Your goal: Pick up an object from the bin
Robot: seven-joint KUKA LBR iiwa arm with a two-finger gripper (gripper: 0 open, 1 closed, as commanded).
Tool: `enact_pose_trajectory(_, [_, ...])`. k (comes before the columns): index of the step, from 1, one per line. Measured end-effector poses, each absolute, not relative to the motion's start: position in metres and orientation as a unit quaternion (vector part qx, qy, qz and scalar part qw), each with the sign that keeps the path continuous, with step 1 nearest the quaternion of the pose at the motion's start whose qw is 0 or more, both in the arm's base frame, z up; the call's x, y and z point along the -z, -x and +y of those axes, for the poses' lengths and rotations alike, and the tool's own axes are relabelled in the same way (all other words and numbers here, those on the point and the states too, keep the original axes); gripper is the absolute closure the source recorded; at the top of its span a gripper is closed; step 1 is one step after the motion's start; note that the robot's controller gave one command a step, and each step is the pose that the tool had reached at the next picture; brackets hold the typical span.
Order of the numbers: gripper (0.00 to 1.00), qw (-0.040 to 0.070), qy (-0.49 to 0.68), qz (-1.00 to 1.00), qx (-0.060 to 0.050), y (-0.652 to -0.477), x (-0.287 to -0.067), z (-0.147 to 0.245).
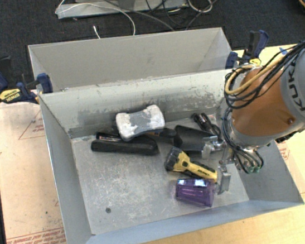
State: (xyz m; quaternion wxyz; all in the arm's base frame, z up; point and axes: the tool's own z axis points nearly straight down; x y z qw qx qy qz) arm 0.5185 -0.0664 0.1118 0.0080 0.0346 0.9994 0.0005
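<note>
Just right of the purple block (pixel 195 191), by the front wall of the grey bin (pixel 124 201): gripper (pixel 219 164) down low, fingers (pixel 226 180) apart, nothing between them. Just behind the purple block and hard by the gripper, a yellow-and-black tool (pixel 189 166), lying slantwise. Further behind the purple block, stubby black pieces (pixel 191 134) in a small heap. Behind and to the left of the purple block, a long black bar (pixel 125 146) and a pale grey lump (pixel 139 121) near the back wall.

Judged as the approach, with nothing gripped yet and the purple block the nearest candidate. To do it well:
- Shift left to straddle the purple block alone, not block and tool together.
- Turn the wrist to cross its narrow side.
- Descend plumb and close only once seated on both flanks.
- Lift straight, clear of the tool.
</note>
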Motion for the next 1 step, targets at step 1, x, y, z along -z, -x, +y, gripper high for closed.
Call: enact_pose_trajectory(1, [0.00, 0.009, 0.051, 0.999, -0.001, -0.5428, -0.0698, -0.0493])
